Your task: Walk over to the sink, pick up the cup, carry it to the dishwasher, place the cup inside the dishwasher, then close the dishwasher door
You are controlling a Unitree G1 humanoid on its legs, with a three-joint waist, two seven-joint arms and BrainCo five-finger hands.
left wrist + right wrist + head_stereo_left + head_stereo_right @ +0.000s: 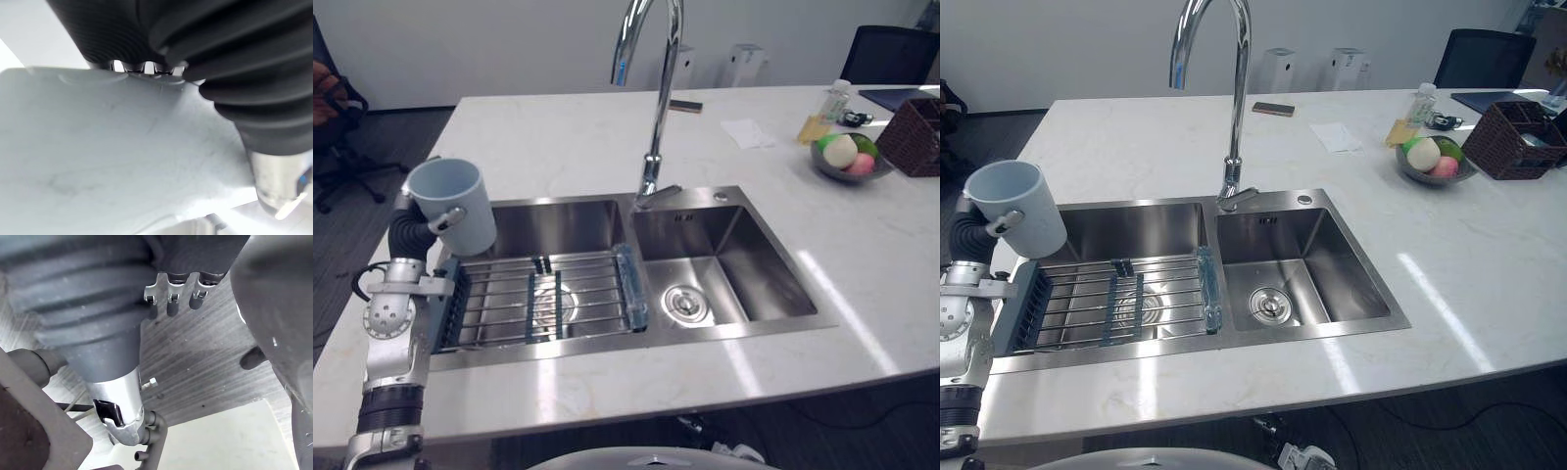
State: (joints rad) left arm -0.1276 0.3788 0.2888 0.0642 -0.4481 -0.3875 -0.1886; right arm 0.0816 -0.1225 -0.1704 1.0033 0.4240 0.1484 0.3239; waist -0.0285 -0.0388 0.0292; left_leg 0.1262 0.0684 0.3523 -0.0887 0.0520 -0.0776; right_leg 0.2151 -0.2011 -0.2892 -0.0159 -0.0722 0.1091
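Observation:
A pale blue-white cup [456, 201] is lifted upright above the left edge of the sink [734, 328], over the counter rim. My left hand [411, 233] is shut on it from the left side, with the thumb [447, 219] across its wall. In the left wrist view the cup's wall [122, 156] lies right against the palm, the thumb [279, 181] pressed beside it. My right hand [117, 401] hangs low over dark wooden floor, its fingers [171, 301] relaxed and holding nothing.
A wire drying rack [538, 299] spans the left basin; the right basin has a drain [686, 303]. A tall chrome faucet [656, 108] rises behind. On the marble counter [548, 137] stand a fruit bowl [847, 157], wicker basket [913, 137], bottle [832, 103] and phone [1275, 109].

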